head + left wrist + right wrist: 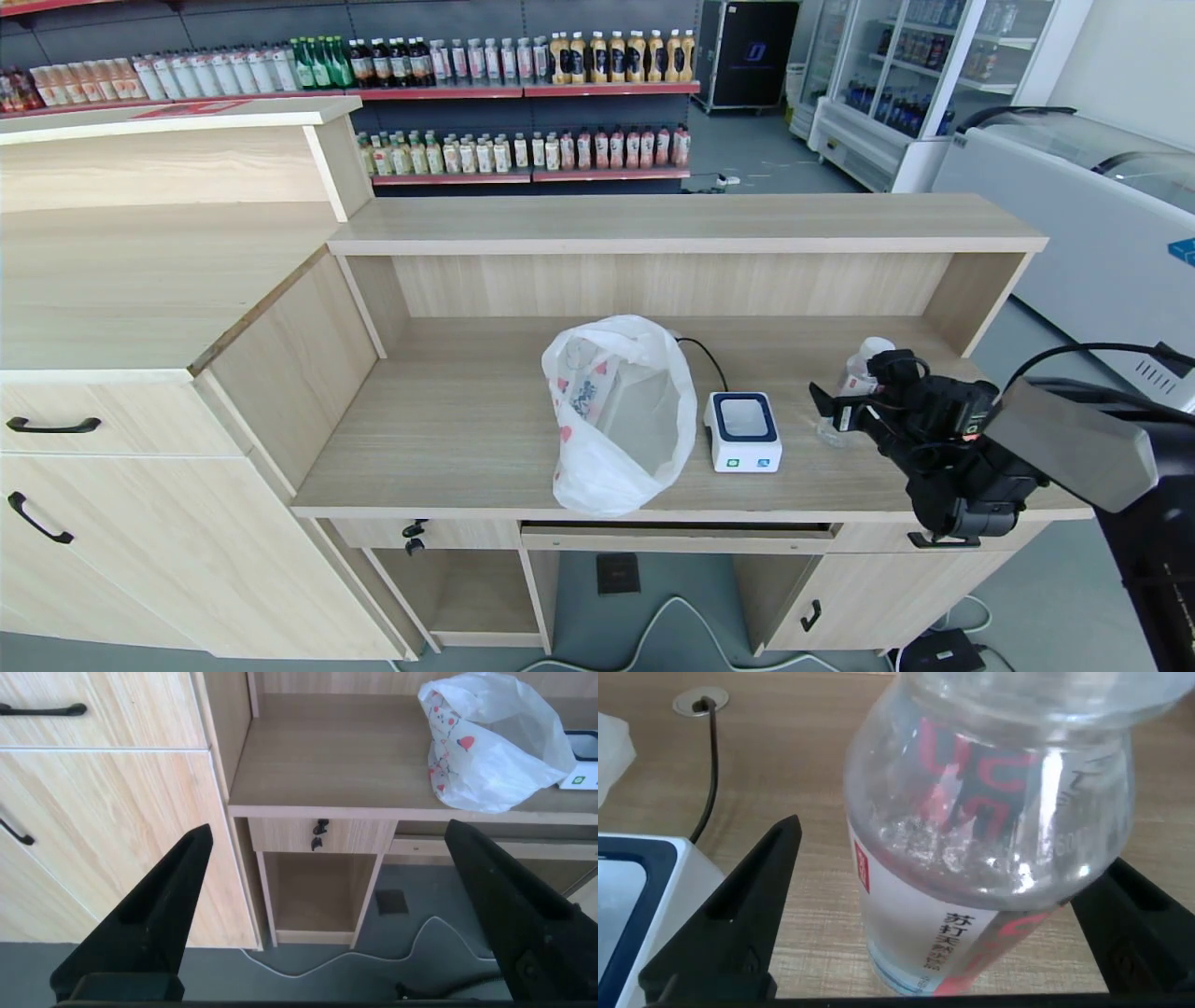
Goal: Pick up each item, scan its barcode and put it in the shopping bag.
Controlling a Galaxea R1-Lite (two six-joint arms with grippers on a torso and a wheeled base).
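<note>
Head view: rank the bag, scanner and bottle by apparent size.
1. bag
2. scanner and bottle look alike; the right gripper hides part of the bottle, so I will not rank them.

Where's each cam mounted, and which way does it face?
Head view: on the head, facing forward and down at the wooden counter with shopping bag, scanner and clear bottle; right arm and right tool at the right.
Left wrist view: on the left wrist, high before the counter's left end, facing its front edge and drawer; left tool, open, in the foreground.
Right wrist view: on the right wrist, close over the counter, facing the bottle between its open tool.
Shared: head and left wrist show the bag; head and right wrist show the bottle and scanner.
</note>
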